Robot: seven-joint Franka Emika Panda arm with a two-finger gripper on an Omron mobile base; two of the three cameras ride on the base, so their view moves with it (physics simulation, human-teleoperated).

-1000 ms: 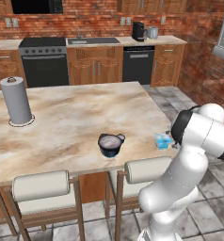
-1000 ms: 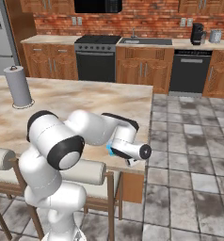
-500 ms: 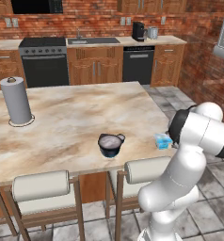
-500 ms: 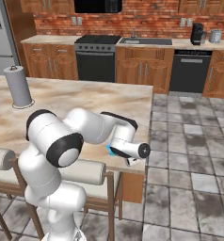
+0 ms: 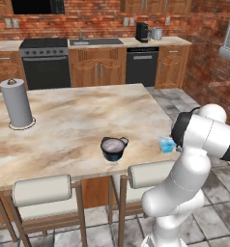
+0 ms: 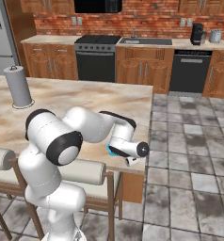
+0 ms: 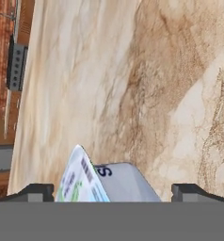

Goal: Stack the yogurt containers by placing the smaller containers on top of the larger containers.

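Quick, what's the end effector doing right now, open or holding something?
End effector: open, fingertips set wide on either side of the light-blue yogurt cup, not closed on it.

A rendered domestic kitchen. Ahead of me runs a red brick wall (image 5: 102, 17) lined with wooden cabinets (image 5: 97, 72), a black range (image 5: 43, 60), a sink (image 5: 90, 42) set in a pale countertop, a black dishwasher (image 5: 142, 65) and a coffee maker (image 5: 142, 32). A microwave (image 6: 97, 5) hangs above the range, with a steel refrigerator (image 6: 1, 37) at far left. I work at a marble-topped island (image 5: 73, 125) bearing a paper-towel roll (image 5: 16, 102), with cushioned stools (image 5: 42, 190) along its near edge, on grey stone floor tiles (image 6: 189, 155).
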